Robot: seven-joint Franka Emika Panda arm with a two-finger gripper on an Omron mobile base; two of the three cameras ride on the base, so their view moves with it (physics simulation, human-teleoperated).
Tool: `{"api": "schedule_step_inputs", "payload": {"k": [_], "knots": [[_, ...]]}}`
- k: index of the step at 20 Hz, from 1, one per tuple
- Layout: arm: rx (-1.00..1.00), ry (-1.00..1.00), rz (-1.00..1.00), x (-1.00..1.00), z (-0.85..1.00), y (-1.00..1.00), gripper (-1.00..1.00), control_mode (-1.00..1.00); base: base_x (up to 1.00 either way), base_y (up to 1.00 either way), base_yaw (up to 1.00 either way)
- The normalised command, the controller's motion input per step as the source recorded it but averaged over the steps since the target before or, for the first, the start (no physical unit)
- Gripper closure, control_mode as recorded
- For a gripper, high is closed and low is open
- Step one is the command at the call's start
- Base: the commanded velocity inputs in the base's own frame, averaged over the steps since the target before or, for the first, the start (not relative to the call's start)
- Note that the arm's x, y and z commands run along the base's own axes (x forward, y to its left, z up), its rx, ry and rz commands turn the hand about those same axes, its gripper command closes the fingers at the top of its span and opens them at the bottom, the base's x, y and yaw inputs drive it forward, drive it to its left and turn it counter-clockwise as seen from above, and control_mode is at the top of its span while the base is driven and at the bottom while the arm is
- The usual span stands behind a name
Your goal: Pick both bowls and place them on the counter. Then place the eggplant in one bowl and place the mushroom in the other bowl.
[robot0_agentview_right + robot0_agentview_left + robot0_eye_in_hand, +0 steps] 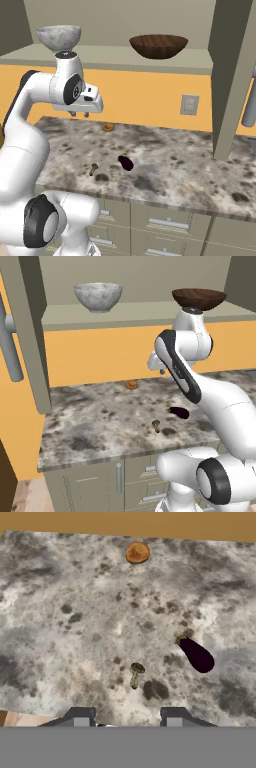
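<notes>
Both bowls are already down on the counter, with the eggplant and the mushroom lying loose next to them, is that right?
Not quite. The marbled bowl and the wooden bowl sit up on the shelf above the counter, as both base views show. The eggplant and the mushroom do lie loose on the counter.

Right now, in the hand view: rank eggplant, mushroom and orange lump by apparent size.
1. Eggplant, clearly largest.
2. Orange lump, though it lies farther from the camera, so it may be understated.
3. Mushroom, smallest and thin.
</notes>
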Motion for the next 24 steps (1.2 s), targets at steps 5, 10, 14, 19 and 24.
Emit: {"api": "schedule_step_inputs", "payload": {"k": [5, 10, 14, 19, 24], "knots": [[-0.02, -0.06, 0.0, -0.08, 0.06, -0.22, -1.0, -1.0, 0.0, 0.0, 0.0], [-0.13, -0.16, 0.0, -0.4, 0.36, -0.14, -1.0, -1.0, 0.0, 0.0, 0.0], [-0.22, -0.26, 0.0, -0.29, 0.51, -0.05, -1.0, -1.0, 0.0, 0.0, 0.0], [-0.25, -0.22, 0.0, -0.16, 0.56, -0.09, -1.0, -1.0, 0.0, 0.0, 0.0], [-0.21, -0.08, 0.0, -0.02, 0.56, -0.13, -1.0, -1.0, 0.0, 0.0, 0.0]]}}
